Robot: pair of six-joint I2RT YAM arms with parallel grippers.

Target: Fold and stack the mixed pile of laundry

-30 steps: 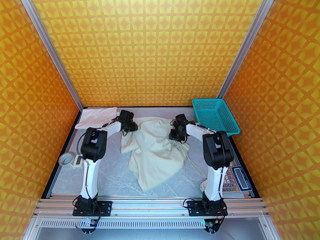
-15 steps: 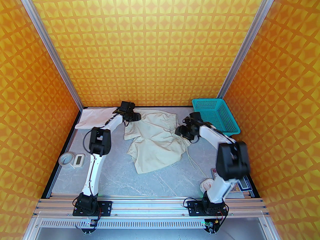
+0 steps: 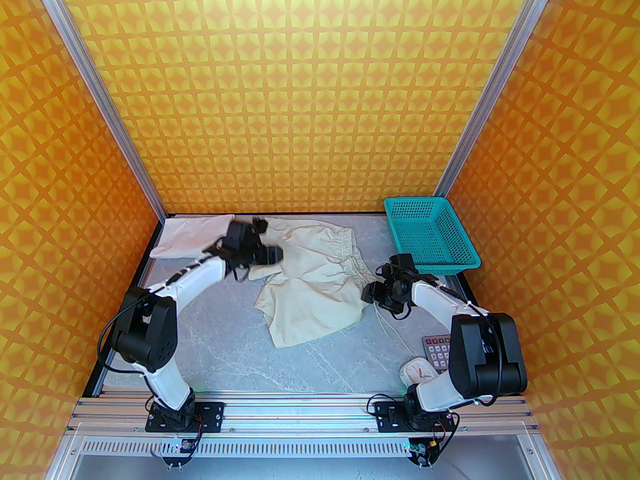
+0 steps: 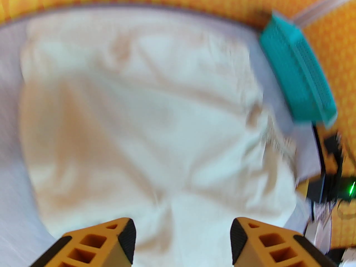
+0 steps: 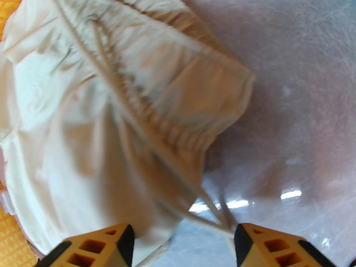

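1. The pale greenish-cream cloth shorts with a gathered elastic waist [image 3: 315,278] lie spread on the grey marbled table [image 3: 225,338], in its far middle. The waistband faces the right side and the legs run toward the near left. Laid open like this, the shorts look ready for a first fold rather than already folded.
2. The white cloth lies flat in the far left corner, apart from the working area and partly behind the left arm. It is probably parked there so that one piece can be handled at a time.
3. The left gripper [image 3: 270,254] hangs over the far left edge of the shorts. In its wrist view the left gripper [image 4: 182,232] has its jaws parted with nothing between them, only blurred cream fabric below.
4. The right gripper [image 3: 372,293] hovers at the waistband end, by the near right corner of the shorts. Its wrist view shows the right gripper [image 5: 182,238] with jaws apart and holding nothing. The beige drawstring cord [image 5: 214,207] ends just beside one fingertip; whether it touches I cannot tell.
5. One gripper at each end suits a two-handed fold, each placed to pinch an opposite edge.
6. The drawstring trails loose across the table toward the near right, where it could snag or drag during a fold.
7. The teal plastic mesh basket [image 3: 415,200] stands in the far right corner, near the shorts but not touching them.
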